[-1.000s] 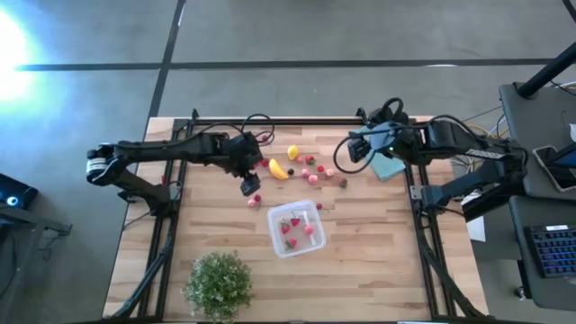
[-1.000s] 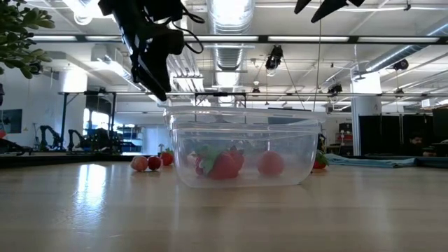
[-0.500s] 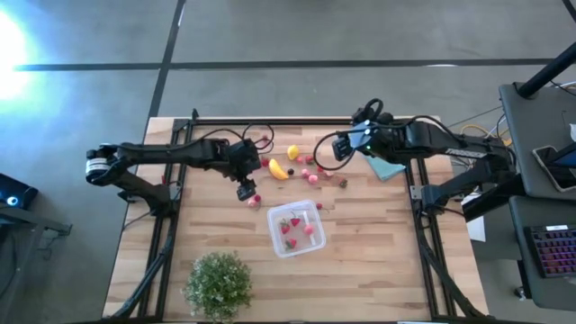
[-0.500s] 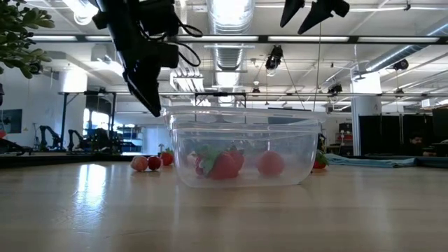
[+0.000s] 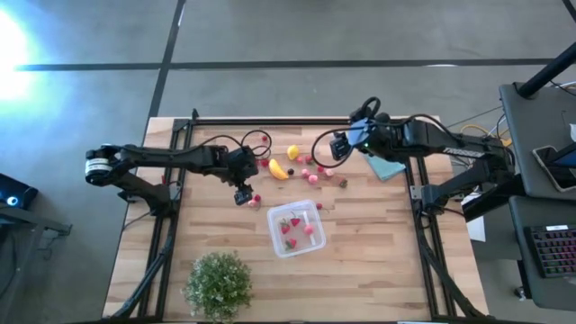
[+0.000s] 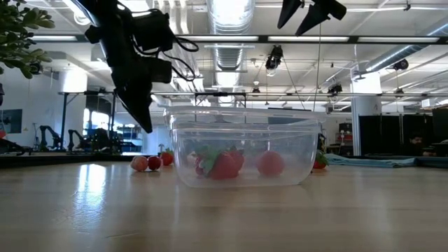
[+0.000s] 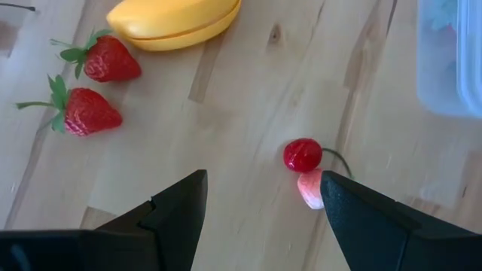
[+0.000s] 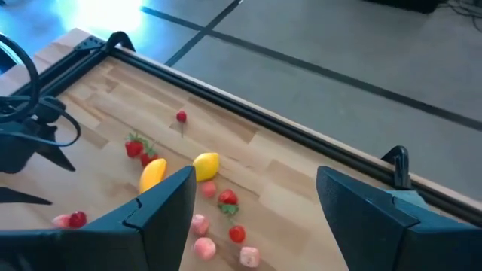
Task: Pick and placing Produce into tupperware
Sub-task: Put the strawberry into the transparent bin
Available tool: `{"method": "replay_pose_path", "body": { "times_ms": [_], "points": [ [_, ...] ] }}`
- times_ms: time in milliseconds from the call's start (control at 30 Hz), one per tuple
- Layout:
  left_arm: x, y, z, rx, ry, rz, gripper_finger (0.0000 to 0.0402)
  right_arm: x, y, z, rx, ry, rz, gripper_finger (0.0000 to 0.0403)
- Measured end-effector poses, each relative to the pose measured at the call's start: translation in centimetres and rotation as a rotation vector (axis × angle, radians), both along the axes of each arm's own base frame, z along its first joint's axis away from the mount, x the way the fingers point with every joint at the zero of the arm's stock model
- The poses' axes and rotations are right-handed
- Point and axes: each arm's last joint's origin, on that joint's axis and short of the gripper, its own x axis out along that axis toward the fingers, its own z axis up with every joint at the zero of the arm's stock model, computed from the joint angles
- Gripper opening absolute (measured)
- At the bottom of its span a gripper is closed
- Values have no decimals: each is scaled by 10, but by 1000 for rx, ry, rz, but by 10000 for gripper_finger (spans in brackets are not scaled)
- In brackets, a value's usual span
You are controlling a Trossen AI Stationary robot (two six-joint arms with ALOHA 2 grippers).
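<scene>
The produce lies scattered on the far middle of the table: a banana (image 5: 278, 169), a lemon (image 5: 292, 152), and red and pink berries (image 5: 310, 167). A few red pieces rest on the floor of the clear tupperware (image 5: 295, 227). My left gripper (image 5: 241, 194) hangs open above the table, left of the tupperware. In its wrist view it (image 7: 263, 181) stands over a cherry (image 7: 303, 155) and a pink piece (image 7: 309, 188), with two strawberries (image 7: 84, 111) and the banana (image 7: 177, 19) beyond. My right gripper (image 5: 334, 148) is open in the air by the berries' right end.
A bushy green plant (image 5: 219, 283) stands at the near edge, left of centre. A teal cloth (image 5: 389, 167) lies under the right arm. Bare wood shows to the right of the tupperware and near the table's left edge. The low view shows the tupperware's wall (image 6: 241, 143) with berries (image 6: 148, 162) beside it.
My left gripper has sunk lower, staying open. My right gripper has travelled toward the table's left, closer to the scattered berries, still open. The produce and the tupperware have not moved.
</scene>
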Motion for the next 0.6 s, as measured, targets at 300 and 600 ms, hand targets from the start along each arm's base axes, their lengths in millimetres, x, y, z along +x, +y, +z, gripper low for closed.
{"method": "replay_pose_path", "body": {
  "times_ms": [300,600],
  "points": [
    [4,0,14,-37,-61,87,244,2,-22,-10,191,20,70,267],
    [15,3,43,-13,-179,86,244,0,-61,-79,422,408,1,267]
  ]
}}
